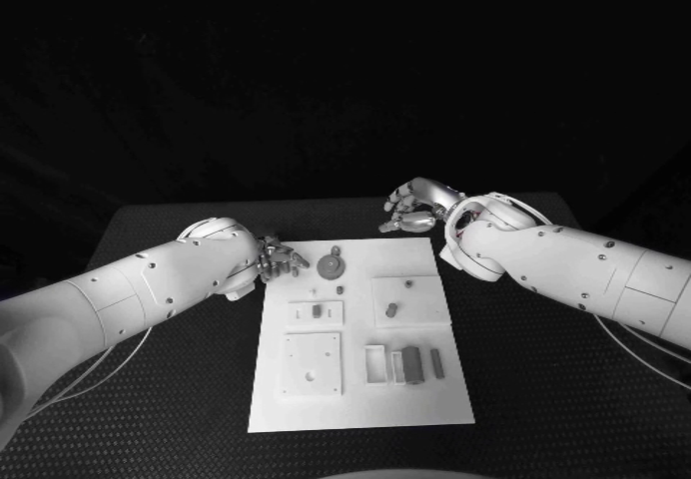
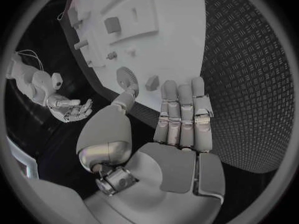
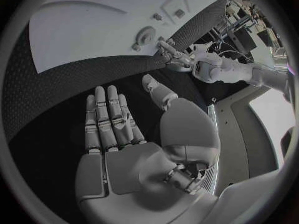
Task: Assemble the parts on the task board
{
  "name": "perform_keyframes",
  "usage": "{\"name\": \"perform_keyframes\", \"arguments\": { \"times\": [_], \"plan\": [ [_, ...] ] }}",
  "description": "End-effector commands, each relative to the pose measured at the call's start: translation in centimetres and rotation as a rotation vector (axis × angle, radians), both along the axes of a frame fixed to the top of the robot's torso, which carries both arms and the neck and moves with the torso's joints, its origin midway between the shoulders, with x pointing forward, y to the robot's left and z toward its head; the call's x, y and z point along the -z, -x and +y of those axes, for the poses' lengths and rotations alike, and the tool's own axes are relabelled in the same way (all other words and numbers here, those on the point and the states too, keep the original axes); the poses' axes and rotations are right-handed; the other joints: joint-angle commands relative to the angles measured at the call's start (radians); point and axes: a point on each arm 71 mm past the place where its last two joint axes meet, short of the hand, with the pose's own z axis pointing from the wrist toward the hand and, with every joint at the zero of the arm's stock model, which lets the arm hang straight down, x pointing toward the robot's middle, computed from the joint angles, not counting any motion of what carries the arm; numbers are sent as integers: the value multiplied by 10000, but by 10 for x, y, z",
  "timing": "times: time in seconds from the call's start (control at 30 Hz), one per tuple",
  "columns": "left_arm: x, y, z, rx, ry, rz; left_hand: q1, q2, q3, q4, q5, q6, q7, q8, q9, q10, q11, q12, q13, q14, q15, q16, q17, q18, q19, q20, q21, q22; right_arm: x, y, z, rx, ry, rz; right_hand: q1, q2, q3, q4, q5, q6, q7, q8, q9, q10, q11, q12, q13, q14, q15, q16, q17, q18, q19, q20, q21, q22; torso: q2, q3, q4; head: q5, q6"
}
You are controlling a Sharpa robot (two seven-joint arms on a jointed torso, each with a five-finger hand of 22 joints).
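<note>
Both hands hold nothing, fingers apart. Left hand (image 1: 277,261) hovers at the far left corner of the task board (image 1: 360,404), fingertips just beside the round gear-like part (image 1: 332,265) that lies near that corner. Right hand (image 1: 414,208) hangs just past the board's far right corner, palm spread over the black table (image 1: 173,399). More small parts (image 1: 413,363) lie in a row near the board's near edge. Judging by this, the step is reaching for the small block beside the gear; next, the left hand must pinch it cleanly between thumb and fingers.
</note>
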Motion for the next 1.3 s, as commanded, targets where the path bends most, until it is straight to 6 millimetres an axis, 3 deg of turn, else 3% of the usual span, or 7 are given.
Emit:
{"name": "perform_keyframes", "arguments": {
  "times": [0.03, 0.2, 0.5, 0.9, 1.3],
  "plan": [
    [6, 4, -3, 172, -262, 367, 15, 149, -36, -65, -32, 72, -24, 26, -44, 94, 8, 68, 25, 91, 9, 58, 16, 65, 87, 11, 44, 33, 1, 0, 1, -127, 29, 54, 128, -6, -52, 32, -17, -56, 272, 41, -17, 86, 14, -52, -19, -62, -3, -66, -10, -116, -75, 23, -57, 19, -1, -6, -1, -15, -12],
    [6, 5, -4, 300, -287, 306, 203, 449, -100, -307, 123, 325, -134, 123, -54, 265, -104, 244, 134, 269, -83, 191, 68, 59, 252, -71, 138, 162, 1, 1, 1, -111, 39, 80, 132, -3, -53, 34, -17, -57, 272, 43, -19, 91, 14, -55, -31, -65, -1, -74, -10, -117, -80, 23, -61, 26, -1, -5, 5, -21, -14],
    [6, 6, -5, 306, -207, 275, 252, 617, -138, -436, 193, 470, -195, 155, -89, 364, -162, 331, 199, 381, -141, 261, 82, 45, 354, -134, 203, 226, 2, 1, 1, -107, 45, 93, 135, -9, -59, 36, -17, -61, 273, 45, -24, 96, 15, -64, -54, -71, 4, -89, -9, -121, -91, 25, -70, 39, 4, -4, 0, -17, -25],
    [6, 5, -4, 91, 182, 170, 701, 1351, -83, -1020, 259, 550, -210, 140, -170, 413, -178, 349, 248, 444, -180, 290, 51, -20, 392, -189, 270, 241, 2, 1, 1, -114, 58, 123, 138, -12, -65, 42, -17, -67, 274, 48, -30, 102, 17, -74, -82, -79, 10, -108, -7, -125, -104, 28, -81, 55, 4, 0, 3, -9, -33],
    [7, 6, -5, 41, 434, 270, 920, 1633, 24, -1221, 294, 406, -136, 63, -225, 325, -108, 277, 226, 375, -164, 247, 5, -60, 337, -183, 254, 234, 3, 1, 1, -130, 103, 216, 144, -13, -70, 46, -17, -73, 276, 51, -36, 112, 18, -82, -114, -94, 19, -133, -7, -131, -124, 31, -97, 73, 2, 3, -1, -1, -40]
  ]
}}
